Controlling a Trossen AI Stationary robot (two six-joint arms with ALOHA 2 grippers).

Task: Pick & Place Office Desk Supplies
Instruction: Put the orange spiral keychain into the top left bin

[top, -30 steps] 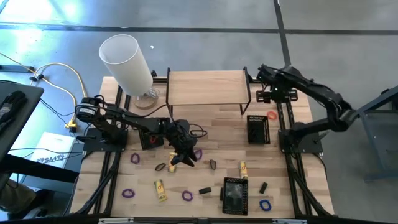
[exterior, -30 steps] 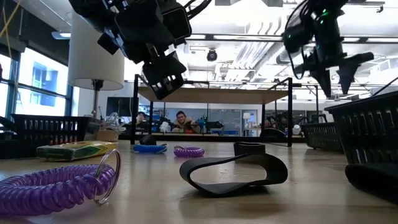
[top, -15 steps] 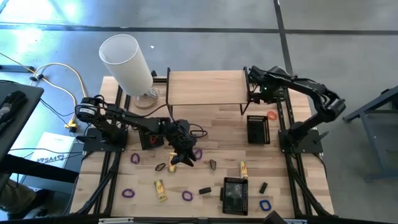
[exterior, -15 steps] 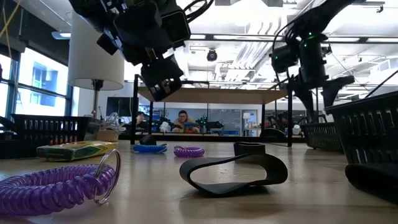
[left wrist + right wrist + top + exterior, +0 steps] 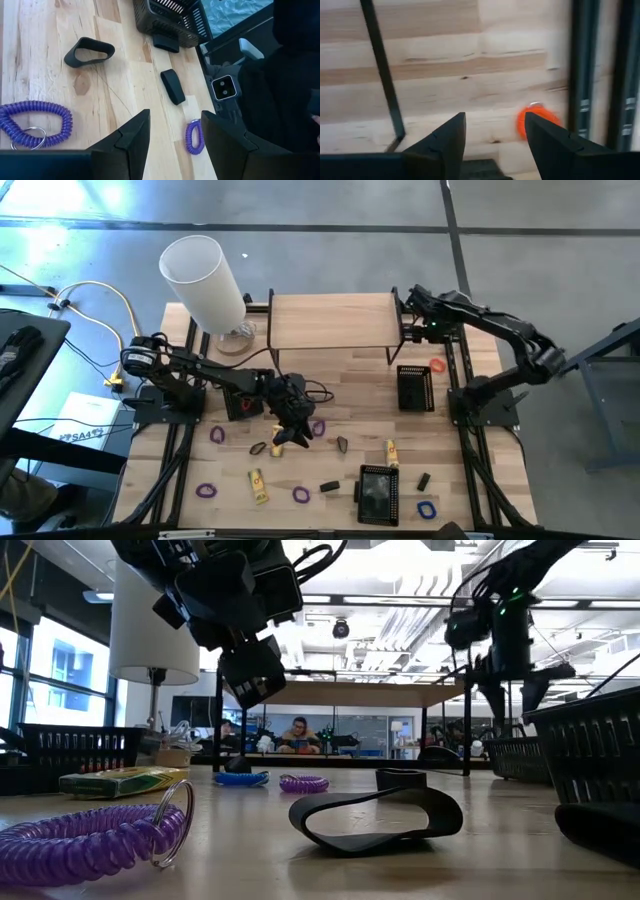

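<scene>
The supplies lie loose on the wooden table [image 5: 350, 405]: purple coil loops [image 5: 217, 434] [image 5: 30, 125], a blue coil [image 5: 427, 509], a red coil [image 5: 535, 120] at the far right, yellow pieces [image 5: 258, 485], black blocks [image 5: 172, 86] and a black band loop [image 5: 89, 51]. My left gripper [image 5: 298, 436] hangs open above the table's middle, slanting toward the near edge, nothing between its fingers. My right gripper [image 5: 418, 330] stands open and points down by the shelf's right leg [image 5: 382, 65]; the red coil lies below, beside one finger.
A wooden shelf [image 5: 330, 320] on black legs stands at the far middle, a tall white cylinder [image 5: 205, 280] at the far left. Three black mesh trays rest on the table, one at the right [image 5: 415, 387], one near the front edge [image 5: 378, 492] and one at the left by the left arm.
My right gripper has come down and shifted a little toward the table's left, staying over the far right corner by the shelf leg. Its fingers stay open.
</scene>
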